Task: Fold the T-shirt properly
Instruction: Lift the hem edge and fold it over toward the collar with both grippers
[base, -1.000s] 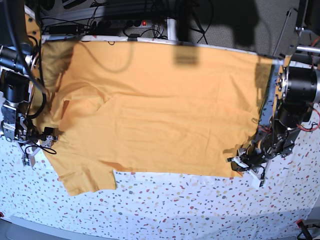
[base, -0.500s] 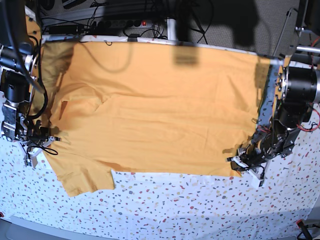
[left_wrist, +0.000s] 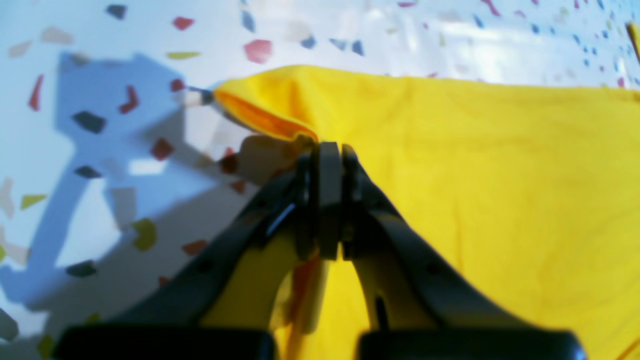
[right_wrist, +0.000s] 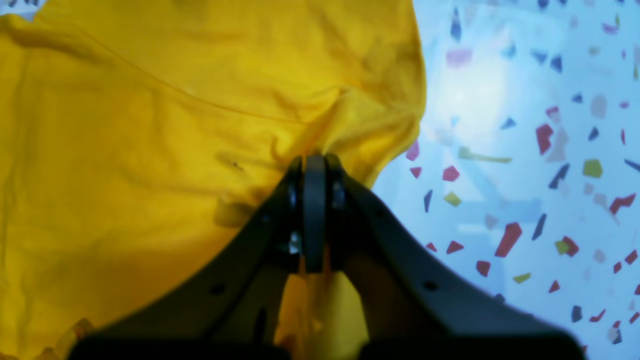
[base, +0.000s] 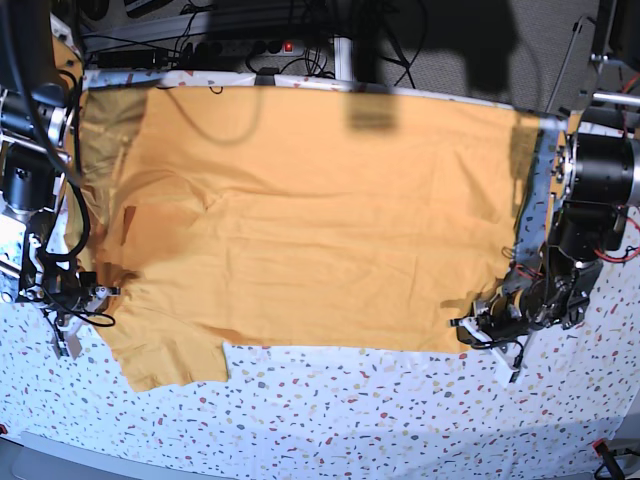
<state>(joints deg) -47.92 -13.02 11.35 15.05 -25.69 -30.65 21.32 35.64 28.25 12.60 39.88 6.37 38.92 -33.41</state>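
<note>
T-shirt lies spread flat across the tablecloth, its long axis running left to right, with the body stretching far from both grippers. Your left gripper is clamped on the near right hem corner; your right gripper pinches the near left edge by the sleeve. No lettering or label is readable.

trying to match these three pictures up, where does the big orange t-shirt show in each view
Base view: the large mustard-orange cotton T-shirt lies spread across the middle, each end pinched by a hand.
Left wrist view: it fills the right side, its corner clamped in the left hand.
Right wrist view: it fills the left side, its edge clamped in the right hand.
Shared landmark: the white speckled tablecloth beside it.
</note>
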